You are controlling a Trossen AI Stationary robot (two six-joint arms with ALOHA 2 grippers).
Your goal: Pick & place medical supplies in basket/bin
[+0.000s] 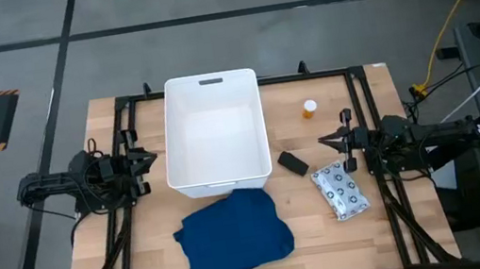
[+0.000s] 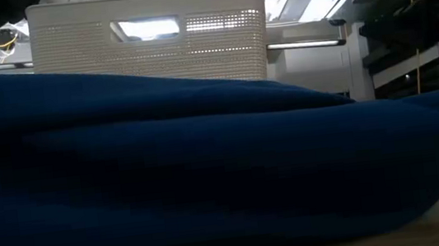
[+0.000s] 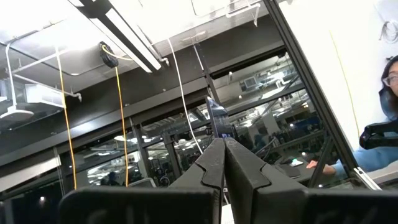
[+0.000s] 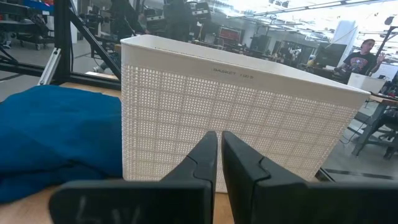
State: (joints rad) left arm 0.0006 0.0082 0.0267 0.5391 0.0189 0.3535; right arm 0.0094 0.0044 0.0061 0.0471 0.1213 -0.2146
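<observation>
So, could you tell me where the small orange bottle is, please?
In the high view, the orange bottle stands on the table's right side, between the white tub and the right hand.

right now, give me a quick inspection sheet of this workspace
surface: wooden table, black frame rails around it
job's things: white tub empty; dark blue cloth touching its near wall; black oblong, dotted packet and orange bottle to its right
clutter: nothing seen
grippers: left hand shut, at left edge; right hand shut, facing tub
cables: yellow cable on floor
surroundings: person in the room beyond
</observation>
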